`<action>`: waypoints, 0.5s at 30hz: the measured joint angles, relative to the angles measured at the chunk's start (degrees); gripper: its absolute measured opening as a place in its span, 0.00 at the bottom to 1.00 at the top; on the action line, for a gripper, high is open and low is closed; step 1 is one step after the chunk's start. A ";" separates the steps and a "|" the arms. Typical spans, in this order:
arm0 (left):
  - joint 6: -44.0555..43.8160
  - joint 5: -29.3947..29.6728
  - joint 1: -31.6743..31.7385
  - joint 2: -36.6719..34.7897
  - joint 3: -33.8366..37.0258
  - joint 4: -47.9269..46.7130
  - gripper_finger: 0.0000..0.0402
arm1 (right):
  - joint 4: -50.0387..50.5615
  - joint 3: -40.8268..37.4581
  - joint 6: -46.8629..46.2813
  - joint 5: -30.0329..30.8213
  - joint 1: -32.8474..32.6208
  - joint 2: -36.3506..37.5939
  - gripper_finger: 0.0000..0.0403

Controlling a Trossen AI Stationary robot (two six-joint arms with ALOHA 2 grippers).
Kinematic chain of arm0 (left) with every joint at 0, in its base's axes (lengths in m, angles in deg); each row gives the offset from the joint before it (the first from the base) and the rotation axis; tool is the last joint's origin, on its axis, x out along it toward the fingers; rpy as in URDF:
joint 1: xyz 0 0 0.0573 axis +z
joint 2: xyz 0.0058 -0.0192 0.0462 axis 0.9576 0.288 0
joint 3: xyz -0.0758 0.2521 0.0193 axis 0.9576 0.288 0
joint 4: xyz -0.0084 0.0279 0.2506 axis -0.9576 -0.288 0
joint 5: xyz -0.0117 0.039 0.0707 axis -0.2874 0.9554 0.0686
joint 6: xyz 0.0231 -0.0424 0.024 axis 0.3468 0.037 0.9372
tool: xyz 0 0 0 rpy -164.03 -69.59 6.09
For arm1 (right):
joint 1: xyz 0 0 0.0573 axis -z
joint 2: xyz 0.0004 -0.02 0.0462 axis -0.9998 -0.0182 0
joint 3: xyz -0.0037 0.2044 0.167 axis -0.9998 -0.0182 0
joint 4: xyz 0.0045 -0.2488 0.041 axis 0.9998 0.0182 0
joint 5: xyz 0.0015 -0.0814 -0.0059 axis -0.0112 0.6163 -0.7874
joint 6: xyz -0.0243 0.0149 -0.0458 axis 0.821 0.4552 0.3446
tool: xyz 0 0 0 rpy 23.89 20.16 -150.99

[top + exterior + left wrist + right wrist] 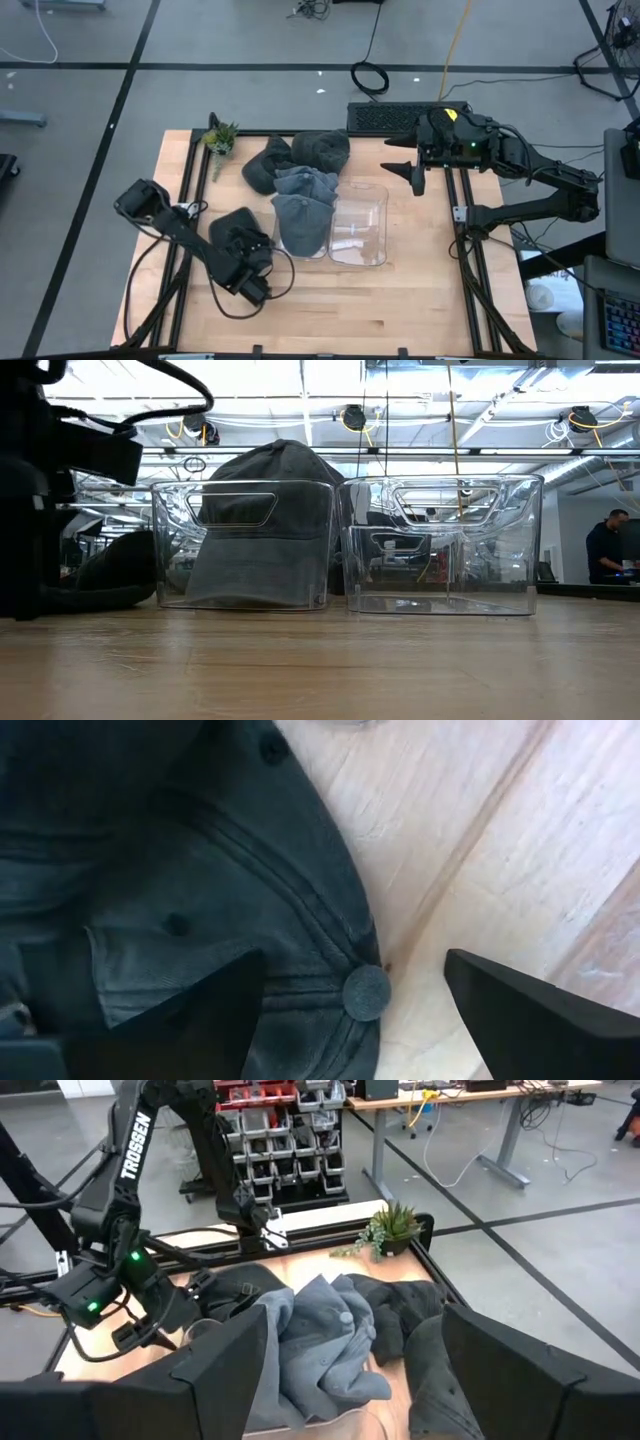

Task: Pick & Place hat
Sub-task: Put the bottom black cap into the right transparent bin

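Observation:
A dark hat (238,232) lies on the wood at the table's left; in the left wrist view its crown button (366,992) shows near its edge. My left gripper (252,262) is open low over it, one finger (205,1010) over the crown and the other (530,1015) over bare wood. A grey hat (302,218) sits in the left clear bin (165,550). More hats (300,160) are heaped behind the bins. My right gripper (412,172) is open, raised over the far right of the table and facing the heap (330,1330). My left gripper comes at the dark hat from above, its fingers either side of the crown's edge near the button. Whether a finger touches the cloth, I cannot tell.
The right clear bin (362,225) stands beside the left one and holds no hat (440,545). A small potted plant (220,138) stands at the far left corner. Black rails run along the table's left, right and far sides. Bare wood spans the near edge.

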 joint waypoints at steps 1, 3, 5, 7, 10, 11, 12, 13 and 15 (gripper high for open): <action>-0.62 -0.74 0.03 0.06 0.57 1.22 0.81 | -0.04 0.00 0.00 0.00 0.00 0.00 0.72; -1.75 -1.43 0.05 0.01 1.39 3.02 0.78 | -0.46 0.00 0.00 0.00 0.00 0.00 0.72; -2.41 -1.82 0.03 0.01 1.45 3.63 0.71 | -0.79 0.00 0.00 -0.11 0.00 0.00 0.72; -2.33 -2.10 0.03 -0.22 1.64 4.62 0.62 | -1.42 0.00 0.00 -0.18 0.00 0.00 0.72; -1.24 -2.75 0.03 -0.69 1.83 6.24 0.43 | -2.68 0.00 0.00 -0.13 0.00 0.00 0.72; -0.92 -2.88 0.03 -0.77 1.88 6.62 0.36 | -3.21 0.00 0.00 -0.11 0.00 0.00 0.72; -0.90 -2.99 0.03 -0.77 1.88 7.12 0.29 | -3.63 0.00 0.00 -0.09 0.00 0.00 0.72; -0.86 -3.19 0.03 -0.79 1.88 7.53 0.21 | -3.98 0.00 0.02 -0.08 0.00 0.02 0.72; -0.55 -3.45 0.01 -0.80 1.83 7.56 0.08 | -4.42 0.00 0.02 -0.04 0.00 0.02 0.72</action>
